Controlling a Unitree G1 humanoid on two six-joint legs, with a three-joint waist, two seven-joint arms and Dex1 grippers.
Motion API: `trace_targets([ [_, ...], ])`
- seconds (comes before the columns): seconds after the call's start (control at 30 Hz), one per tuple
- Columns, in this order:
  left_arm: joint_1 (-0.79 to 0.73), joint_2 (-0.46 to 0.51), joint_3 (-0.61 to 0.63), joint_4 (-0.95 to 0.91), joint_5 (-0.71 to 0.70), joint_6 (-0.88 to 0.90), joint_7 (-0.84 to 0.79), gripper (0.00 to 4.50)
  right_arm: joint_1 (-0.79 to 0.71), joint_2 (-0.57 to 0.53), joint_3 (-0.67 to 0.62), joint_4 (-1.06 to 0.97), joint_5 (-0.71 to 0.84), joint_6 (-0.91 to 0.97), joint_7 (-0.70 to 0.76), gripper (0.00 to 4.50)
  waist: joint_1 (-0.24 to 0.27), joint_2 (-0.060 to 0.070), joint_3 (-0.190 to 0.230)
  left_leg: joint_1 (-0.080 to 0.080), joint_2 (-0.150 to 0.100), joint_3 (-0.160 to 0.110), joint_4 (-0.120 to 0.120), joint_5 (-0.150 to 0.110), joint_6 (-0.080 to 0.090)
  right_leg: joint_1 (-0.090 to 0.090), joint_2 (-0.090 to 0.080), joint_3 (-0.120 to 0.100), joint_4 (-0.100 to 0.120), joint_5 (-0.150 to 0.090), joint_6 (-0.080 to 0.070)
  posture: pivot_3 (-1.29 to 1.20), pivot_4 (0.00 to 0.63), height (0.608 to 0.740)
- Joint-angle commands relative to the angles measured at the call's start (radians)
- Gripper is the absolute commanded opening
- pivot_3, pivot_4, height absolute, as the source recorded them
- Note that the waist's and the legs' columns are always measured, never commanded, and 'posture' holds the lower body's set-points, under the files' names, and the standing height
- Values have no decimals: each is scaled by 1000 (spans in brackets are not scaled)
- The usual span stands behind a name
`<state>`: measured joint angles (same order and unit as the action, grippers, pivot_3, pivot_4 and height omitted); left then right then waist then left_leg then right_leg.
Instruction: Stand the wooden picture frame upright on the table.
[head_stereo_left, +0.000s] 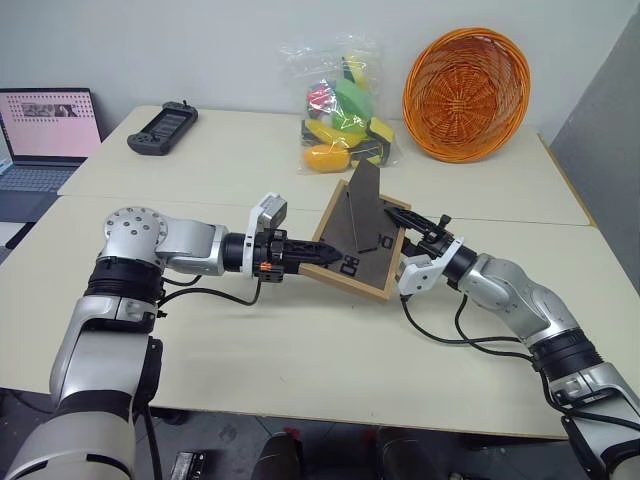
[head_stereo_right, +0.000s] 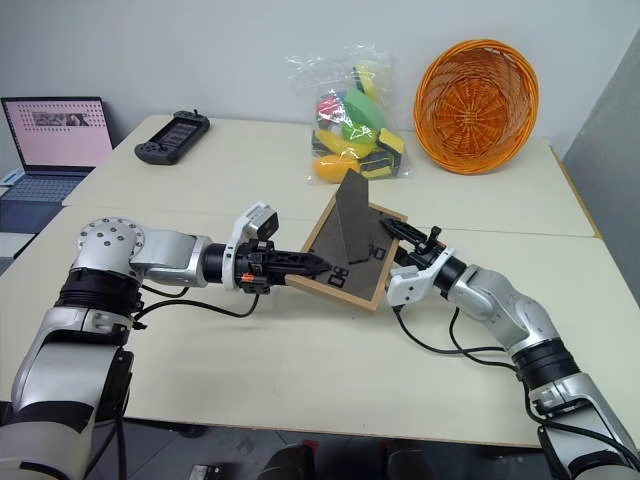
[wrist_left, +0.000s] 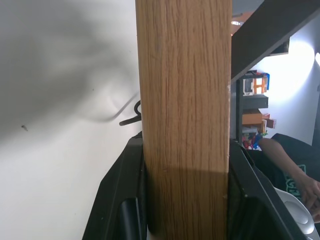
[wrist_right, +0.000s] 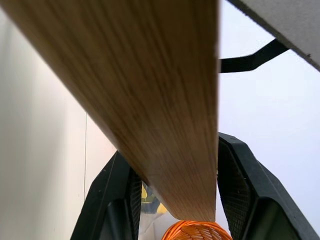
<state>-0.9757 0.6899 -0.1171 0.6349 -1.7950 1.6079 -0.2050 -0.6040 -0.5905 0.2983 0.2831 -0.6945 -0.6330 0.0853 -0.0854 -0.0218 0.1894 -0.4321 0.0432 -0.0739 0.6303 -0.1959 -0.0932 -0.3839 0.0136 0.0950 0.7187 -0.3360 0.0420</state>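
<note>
Frame (head_stereo_left: 355, 240) held tilted, back panel up with stand folded out, over counter (head_stereo_left: 300, 340) between both arms – left gripper (head_stereo_left: 318, 252) clamped on its near-left edge, right gripper (head_stereo_left: 425, 228) straddling the right edge, grip uncertain – lower edge nearest the counter

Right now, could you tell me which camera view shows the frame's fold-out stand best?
The left eye view: the fold-out stand rises open from the wooden picture frame, whole. The right eye view shows the same. Both wrist views show the frame's wooden edge between each gripper's fingers.
</note>
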Motion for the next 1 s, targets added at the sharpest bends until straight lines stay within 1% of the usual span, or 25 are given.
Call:
trace_targets([
  [0.03, -7, 12, -20, -52, -78, 7, 36, 1295, -11, 6, 11, -44, -3, -26, 2, 1964, 0, 0, 0, 0, 0, 0, 0, 0, 0, 0, 0, 0, 0, 0, 0, 0, 150, 740],
  [0.2, 5, 15, -16, -66, -115, 1, 84, 1295, -15, 13, 12, -40, -4, -23, 1, 1964, 0, 0, 0, 0, 0, 0, 0, 0, 0, 0, 0, 0, 0, 0, 0, 0, 150, 740],
  [0.27, 13, 18, -15, -79, -136, -1, 86, 1986, -13, 16, 12, -43, -4, -22, 1, 1964, 0, 0, 0, 0, 0, 0, 0, 0, 0, 0, 0, 0, 0, 0, 0, 0, 150, 740],
  [0.3, 17, 20, -16, -86, -147, -4, 87, 2095, -13, 17, 12, -43, -4, -21, 2, 1964, 0, 0, 0, 0, 0, 0, 0, 0, 0, 0, 0, 0, 0, 0, 0, 0, 150, 740],
  [0.47, 17, 34, -29, -118, -176, -3, 72, 3235, -14, 13, 16, -39, -7, -22, -4, 1964, 0, 0, 0, 0, 0, 0, 0, 0, 0, 0, 0, 0, 0, 0, 0, 0, 150, 740],
  [0.57, 9, 36, -34, -114, -177, -3, 63, 3786, -16, 9, 17, -33, -7, -24, -6, 1964, 0, 0, 0, 0, 0, 0, 0, 0, 0, 0, 0, 0, 0, 0, 0, 0, 150, 740],
  [0.67, 11, 36, -27, -119, -174, -23, 79, 3786, -16, 6, 18, -30, -6, -28, -6, 1964, 0, 0, 0, 0, 0, 0, 0, 0, 0, 0, 0, 0, 0, 0, 0, 0, 150, 740],
  [0.8, 13, 39, -30, -118, -176, -26, 81, 3805, -16, 5, 23, -32, -3, -38, -1, 1289, 0, 0, 0, 0, 0, 0, 0, 0, 0, 0, 0, 0, 0, 0, 0, 0, 150, 740],
  [1.0, 9, 51, 6, -145, -139, -32, 53, 3805, -16, 2, 22, -32, 1, -37, 4, 1302, 0, 0, 0, 0, 0, 0, 0, 0, 0, 0, 0, 0, 0, 0, 0, 0, 150, 740],
])
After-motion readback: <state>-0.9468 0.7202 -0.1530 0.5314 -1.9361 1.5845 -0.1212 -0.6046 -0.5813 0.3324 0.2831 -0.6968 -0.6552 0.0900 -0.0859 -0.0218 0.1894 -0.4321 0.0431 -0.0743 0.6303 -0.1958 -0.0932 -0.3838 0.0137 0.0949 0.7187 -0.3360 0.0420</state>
